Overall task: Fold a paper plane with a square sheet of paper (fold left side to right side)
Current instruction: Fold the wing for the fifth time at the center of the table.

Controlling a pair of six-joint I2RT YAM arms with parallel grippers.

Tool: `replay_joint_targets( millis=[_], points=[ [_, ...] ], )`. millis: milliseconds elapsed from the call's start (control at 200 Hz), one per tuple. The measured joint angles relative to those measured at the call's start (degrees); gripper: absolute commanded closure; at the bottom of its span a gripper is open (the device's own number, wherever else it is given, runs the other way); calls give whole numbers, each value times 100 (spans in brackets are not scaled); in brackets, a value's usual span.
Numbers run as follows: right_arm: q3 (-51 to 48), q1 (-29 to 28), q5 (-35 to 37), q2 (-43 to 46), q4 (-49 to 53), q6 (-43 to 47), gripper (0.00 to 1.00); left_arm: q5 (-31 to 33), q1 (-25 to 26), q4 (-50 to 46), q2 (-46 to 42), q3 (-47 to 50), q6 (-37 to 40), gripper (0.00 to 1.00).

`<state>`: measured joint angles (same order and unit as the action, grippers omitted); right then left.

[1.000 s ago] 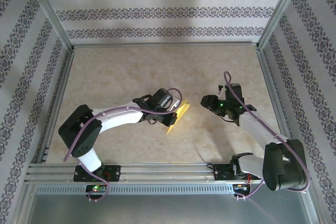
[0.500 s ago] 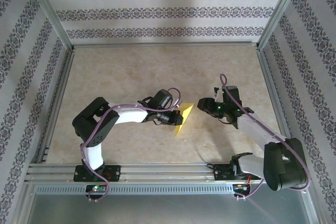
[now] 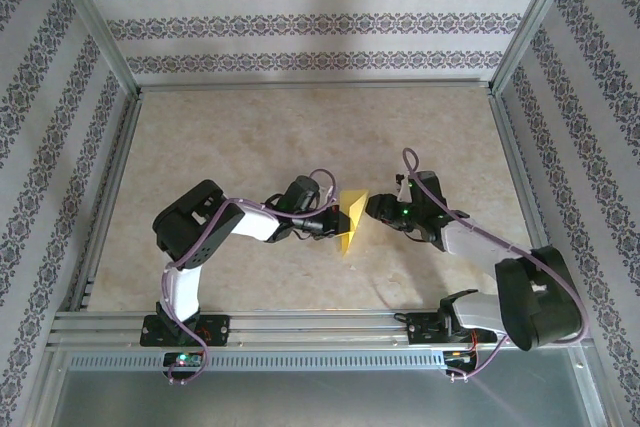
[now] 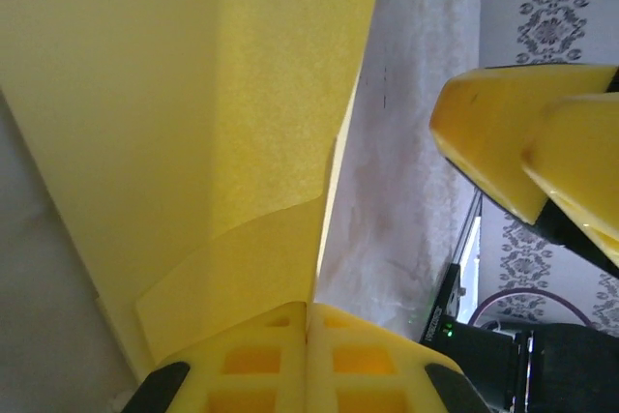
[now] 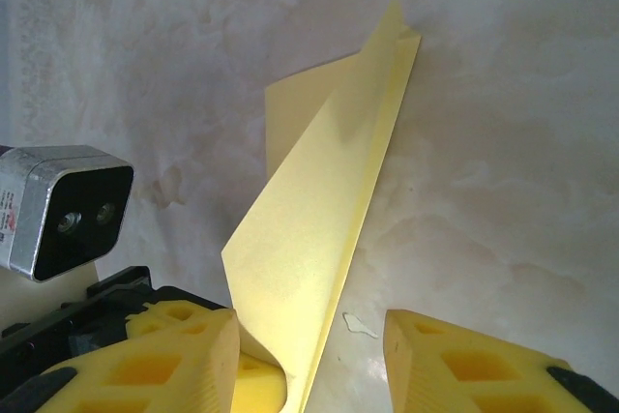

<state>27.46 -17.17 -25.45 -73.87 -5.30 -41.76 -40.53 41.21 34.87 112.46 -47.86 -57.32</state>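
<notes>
The left tool (image 3: pixel 333 219) pinches one end of the folded yellow sheet of paper (image 3: pixel 350 219), which stands tilted near the middle of the table (image 3: pixel 230 137). The right tool (image 3: pixel 372 205) is wide, just beside the sheet of paper.

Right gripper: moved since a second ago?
Yes. The right gripper has moved left, away from the right side rail, toward the yellow paper.

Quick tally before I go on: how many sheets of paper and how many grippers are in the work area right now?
sheet of paper: 1, yellow, creased to a point
grippers: 2, the left gripper shut on the paper, the right gripper open
Total: 3
</notes>
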Motion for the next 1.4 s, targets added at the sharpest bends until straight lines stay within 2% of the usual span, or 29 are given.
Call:
replay_joint_targets(
  millis=[115,300,1079,1399],
  points=[
    [0,-72,26,-293,-236,-111,57,0,-74,485,98,203,-284,100],
    [2,-177,61,-575,-442,-184,57,0,-138,763,107,238,-426,100],
    [407,-393,68,-1305,-1143,-378,58,2,-308,817,-90,313,-452,100],
    [741,-522,122,-1919,-1257,-461,59,0,-308,848,-87,339,-492,100]
  ],
)
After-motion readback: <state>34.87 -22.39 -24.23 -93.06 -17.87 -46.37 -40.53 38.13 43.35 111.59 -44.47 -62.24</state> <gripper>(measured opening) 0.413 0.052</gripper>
